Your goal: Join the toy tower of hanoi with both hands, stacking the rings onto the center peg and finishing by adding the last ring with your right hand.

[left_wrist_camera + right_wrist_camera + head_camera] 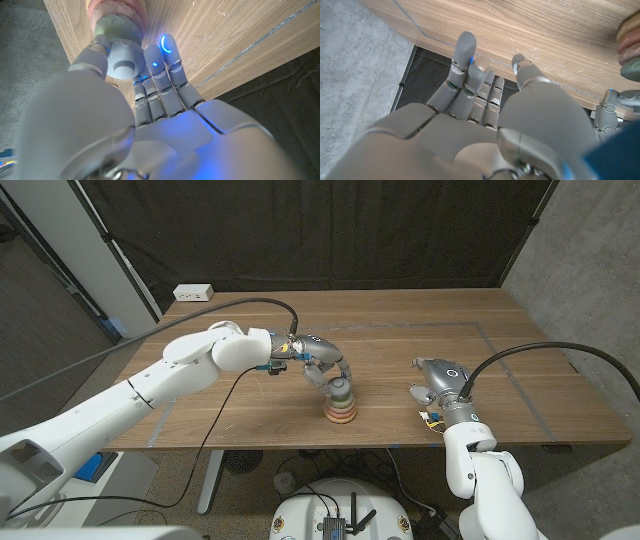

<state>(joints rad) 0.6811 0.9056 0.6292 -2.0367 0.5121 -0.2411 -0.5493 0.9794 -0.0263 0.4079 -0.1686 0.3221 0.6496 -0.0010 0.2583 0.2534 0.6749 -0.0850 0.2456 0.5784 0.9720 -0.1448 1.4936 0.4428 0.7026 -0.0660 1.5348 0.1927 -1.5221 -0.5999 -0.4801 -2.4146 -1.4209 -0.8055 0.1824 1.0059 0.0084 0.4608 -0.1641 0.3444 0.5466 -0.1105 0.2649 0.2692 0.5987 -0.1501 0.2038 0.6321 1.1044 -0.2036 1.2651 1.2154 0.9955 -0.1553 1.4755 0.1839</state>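
On the wooden table (420,330), with its straight pale-brown grain and a thin grey line marking a rectangle on its top, the toy tower of stacked rings (340,406) stands near the table's near edge, a little left of the middle. Its rings are scalloped at the edges, broad at the base and narrower upward: reddish and orange at the bottom, a tan one above, then a pale green ring (341,390) near the top.

The left hand (322,366), glossy grey plastic with jointed segments, reaches in from the left and sits at the top of the tower. In the left wrist view the thumb and fingers (165,62) close around a smooth grey-blue round knob-like piece (122,61) with a raised knob in its middle, sitting directly against the scalloped green ring; blue light glows on the fingertips. The hand is grasping that top piece.

The right hand (436,385) is well to the right of the tower, near the table's near edge, holding nothing. Its fingers (465,50) are loosely extended and slightly apart in the right wrist view.

A white power strip (194,293) lies at the far left corner of the table, before a black curtain (330,230).
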